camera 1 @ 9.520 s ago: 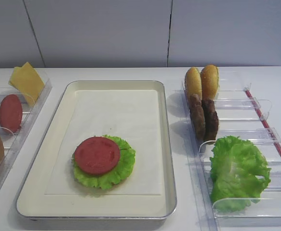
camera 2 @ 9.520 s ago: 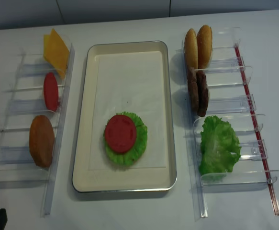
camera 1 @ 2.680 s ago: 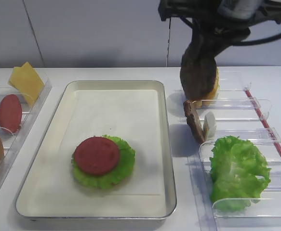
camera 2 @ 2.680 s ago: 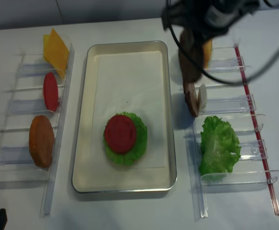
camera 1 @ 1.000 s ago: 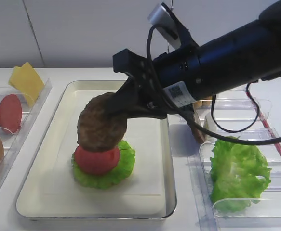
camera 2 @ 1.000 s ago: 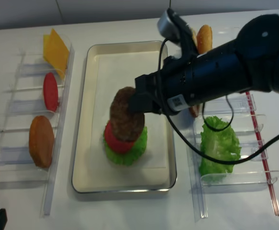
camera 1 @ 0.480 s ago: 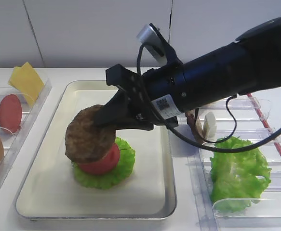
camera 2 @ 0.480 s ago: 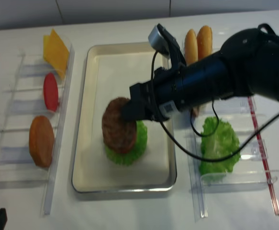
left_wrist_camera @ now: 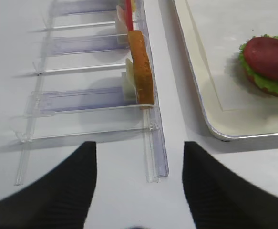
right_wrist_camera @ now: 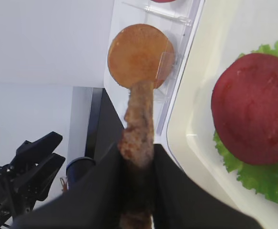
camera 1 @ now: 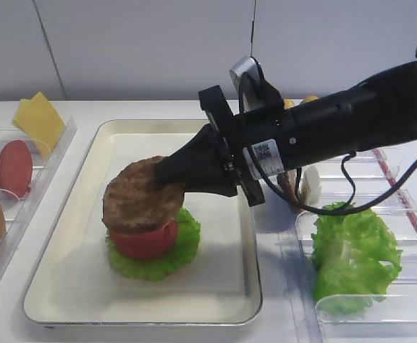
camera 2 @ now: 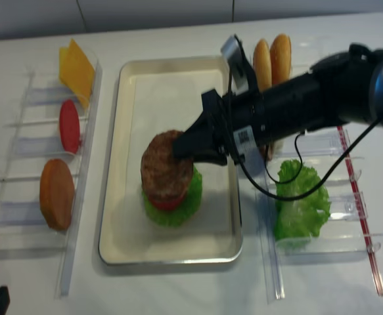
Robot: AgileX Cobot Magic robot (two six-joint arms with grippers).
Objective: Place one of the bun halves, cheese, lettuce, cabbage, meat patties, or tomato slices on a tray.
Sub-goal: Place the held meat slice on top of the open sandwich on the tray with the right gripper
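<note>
The right hand [camera 1: 167, 184] pinches the meat patty [camera 1: 141, 197] by its rim, reaching across from the right over the tray [camera 1: 86, 282]; the patty hangs tilted, its low edge touching or just above the tomato slice [camera 1: 145, 239] that lies on the lettuce [camera 1: 184, 246]. The coming move turns on this: the stack lies straight below, so the disc needs levelling; the left hand [left_wrist_camera: 137, 191], spread and holding nothing, stays over the counter [left_wrist_camera: 81, 176] beside the left rack [left_wrist_camera: 154, 152].
</note>
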